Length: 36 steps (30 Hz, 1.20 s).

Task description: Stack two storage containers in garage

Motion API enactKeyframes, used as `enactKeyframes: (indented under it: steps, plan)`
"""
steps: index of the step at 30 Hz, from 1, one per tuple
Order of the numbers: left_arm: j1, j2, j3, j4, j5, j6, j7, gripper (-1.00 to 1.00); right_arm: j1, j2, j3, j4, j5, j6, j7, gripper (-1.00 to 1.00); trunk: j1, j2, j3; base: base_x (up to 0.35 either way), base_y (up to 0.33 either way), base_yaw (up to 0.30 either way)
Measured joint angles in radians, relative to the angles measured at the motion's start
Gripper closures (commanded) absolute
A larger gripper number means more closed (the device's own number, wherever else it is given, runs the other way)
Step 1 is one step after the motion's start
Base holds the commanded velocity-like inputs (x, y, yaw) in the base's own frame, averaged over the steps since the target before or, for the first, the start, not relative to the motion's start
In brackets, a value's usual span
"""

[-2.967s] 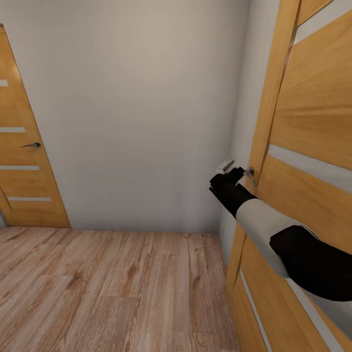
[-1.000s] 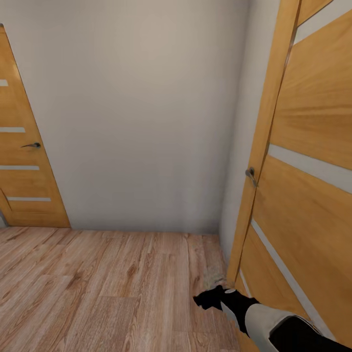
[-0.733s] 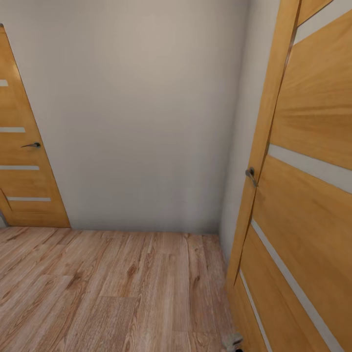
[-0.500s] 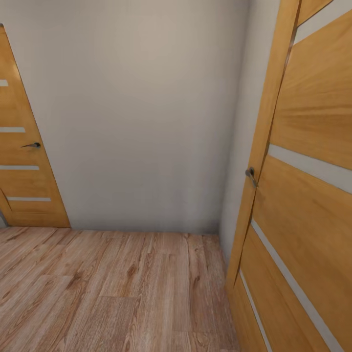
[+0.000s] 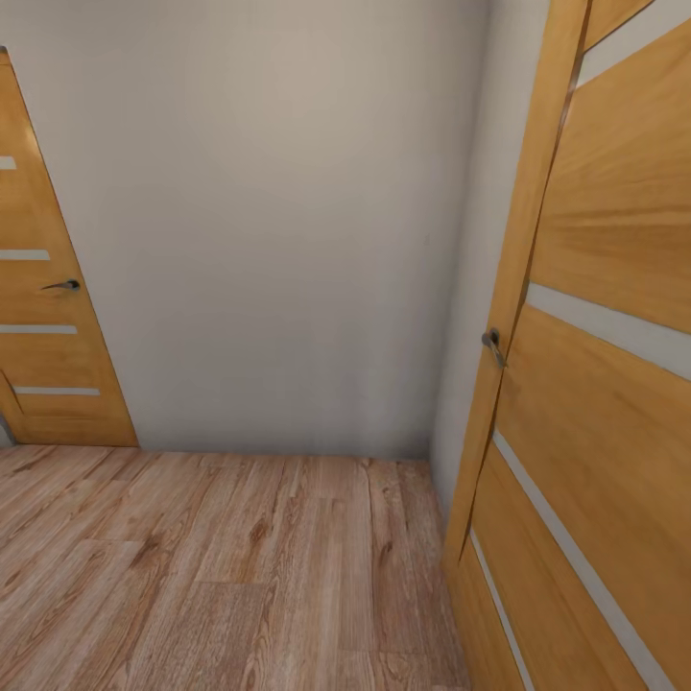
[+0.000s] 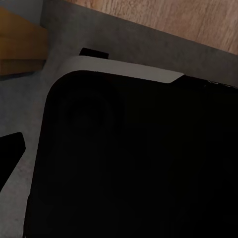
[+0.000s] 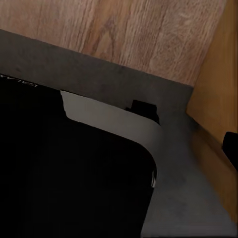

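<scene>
1. Where the head view looks forward and down, a plain grey-white wall [image 5: 288,221] is seen ahead, meeting a light wood plank floor [image 5: 221,566] below.
2. At the right, a tall orange-wood door [image 5: 605,384] with pale horizontal strips is seen close by and at a slant; a small metal handle [image 5: 491,344] is fixed at its far edge, just beside the wall corner.
3. At the far left, a second door [image 5: 43,317] of the same wood and strips is set in the wall, with a dark lever handle [image 5: 61,285] on it.
4. In the left wrist view, a large black body with a pale grey rim [image 6: 124,69] is seen close up, with dark grey surface, a strip of plank floor and an orange-wood piece [image 6: 20,47] around it.
5. In the right wrist view, a similar black body with a pale rim [image 7: 104,119] is seen over dark grey surface, beside plank floor and the orange wood of the door [image 7: 218,74].
6. Whether either pincer is spread or pressed together cannot be told from these pictures.
7. Where the two storage containers are cannot be told; a hallway-like corner is what is pictured.
</scene>
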Motion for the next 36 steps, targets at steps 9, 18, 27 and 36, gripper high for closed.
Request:
enactKeyframes:
  steps: [9, 18, 27, 36]
  plan:
    - [0.000, 0.000, 0.000, -0.001, 0.000, 0.000, 0.000, -1.00, 0.006, -0.001, 0.000, 0.001, -0.041, -0.008, -0.008, -1.00, 0.000, 0.000, 0.000, 0.000, 0.000, 0.000]
    - [0.000, 0.000, 0.000, -0.001, 0.000, 0.000, 0.000, -1.00, 0.006, -0.002, 0.000, 0.001, -0.044, -0.009, -0.008, -1.00, 0.000, 0.000, 0.000, 0.000, 0.000, 0.000]
    - [0.000, 0.000, 0.002, -0.001, 0.000, 0.000, 0.000, -1.00, 0.006, -0.003, 0.000, 0.001, -0.044, -0.009, -0.009, -1.00, 0.000, 0.000, 0.000, 0.000, 0.000, 0.000]
    - [0.000, 0.000, 0.002, -0.001, 0.001, -0.001, 0.000, -1.00, 0.006, -0.002, 0.000, 0.001, -0.044, -0.010, -0.009, -1.00, 0.000, 0.000, 0.000, 0.000, 0.000, 0.000]
